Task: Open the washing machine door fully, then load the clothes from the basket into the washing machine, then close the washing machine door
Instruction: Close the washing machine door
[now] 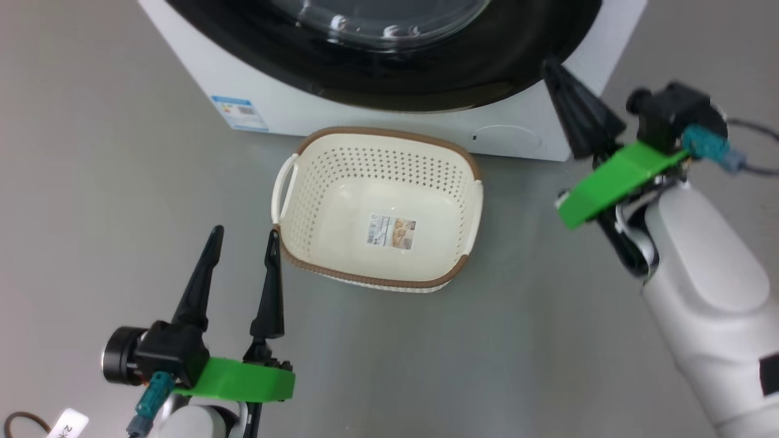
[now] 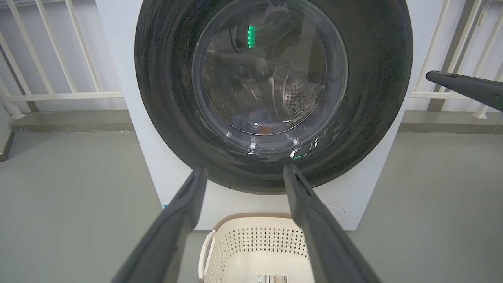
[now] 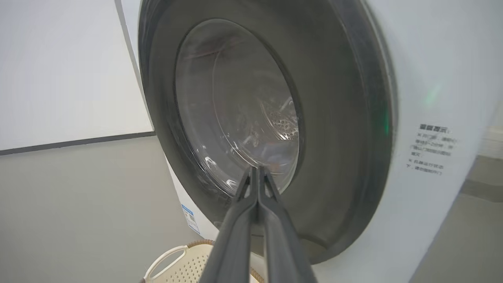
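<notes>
The washing machine (image 1: 292,109) stands at the top of the head view, and its door (image 1: 426,85), a black ring around a glass bowl, lies shut against its front. Through the glass (image 2: 271,70) a bit of light blue clothes (image 2: 261,124) with an orange spot shows faintly in the drum. The basket (image 1: 389,155) sits on the floor before the machine with nothing in it but its paper label. My left gripper (image 1: 245,232) is open beside the basket's left corner. My right gripper (image 1: 551,66) is shut, empty, its tip by the door's right edge (image 3: 334,137).
A blue label sticker (image 1: 239,112) and a round flap (image 1: 507,139) sit low on the machine's front. White railings (image 2: 59,94) stand behind it on both sides. Grey floor (image 1: 91,182) spreads around the basket. A cable loop and tag (image 1: 24,423) lie at the lower left.
</notes>
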Controlling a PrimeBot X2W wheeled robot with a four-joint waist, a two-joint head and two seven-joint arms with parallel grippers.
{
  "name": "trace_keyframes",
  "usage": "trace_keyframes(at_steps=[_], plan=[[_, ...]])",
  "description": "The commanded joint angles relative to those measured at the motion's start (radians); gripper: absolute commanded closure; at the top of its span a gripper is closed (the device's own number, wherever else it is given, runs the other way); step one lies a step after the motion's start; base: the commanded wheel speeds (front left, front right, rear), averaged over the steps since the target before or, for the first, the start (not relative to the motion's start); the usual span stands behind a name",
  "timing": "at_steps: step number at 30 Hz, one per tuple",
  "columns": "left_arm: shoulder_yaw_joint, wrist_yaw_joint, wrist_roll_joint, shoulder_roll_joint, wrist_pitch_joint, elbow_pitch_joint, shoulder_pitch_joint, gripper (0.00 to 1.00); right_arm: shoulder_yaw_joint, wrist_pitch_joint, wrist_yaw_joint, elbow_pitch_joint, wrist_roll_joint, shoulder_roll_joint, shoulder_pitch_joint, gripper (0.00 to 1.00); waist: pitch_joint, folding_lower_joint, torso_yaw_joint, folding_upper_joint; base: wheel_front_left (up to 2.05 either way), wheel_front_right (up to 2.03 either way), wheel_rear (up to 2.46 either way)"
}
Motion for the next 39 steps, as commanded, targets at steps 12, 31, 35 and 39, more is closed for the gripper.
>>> trace_keyframes(at_steps=[12, 31, 35, 39], plan=[[0.046, -0.012, -0.002, 0.053, -0.004, 0.010, 0.043, 0.00, -0.158, -0.006, 0.001, -0.230, -0.084, 0.088, 0.335, 0.00, -0.125, 0.0000, -0.127, 0.0000, 0.00, 0.00, 0.00], [0.046, 0.007, -0.027, 0.084, 0.040, -0.007, 0.141, 0.00, -0.406, 0.122, 0.001, -0.564, -0.205, 0.193, 0.775, 0.00, -0.242, 0.0000, -0.229, 0.0000, 0.00, 0.00, 0.00], [0.049, 0.013, -0.034, 0.088, 0.046, -0.013, 0.163, 0.00, -0.420, 0.148, 0.001, -0.618, -0.211, 0.204, 0.831, 0.00, -0.264, 0.0000, -0.241, 0.0000, 0.00, 0.00, 0.00], [0.051, 0.019, -0.040, 0.094, 0.051, -0.019, 0.186, 0.00, -0.425, 0.173, 0.001, -0.663, -0.218, 0.210, 0.879, 0.00, -0.289, 0.0000, -0.248, 0.0000, 0.00, 0.00, 0.00]])
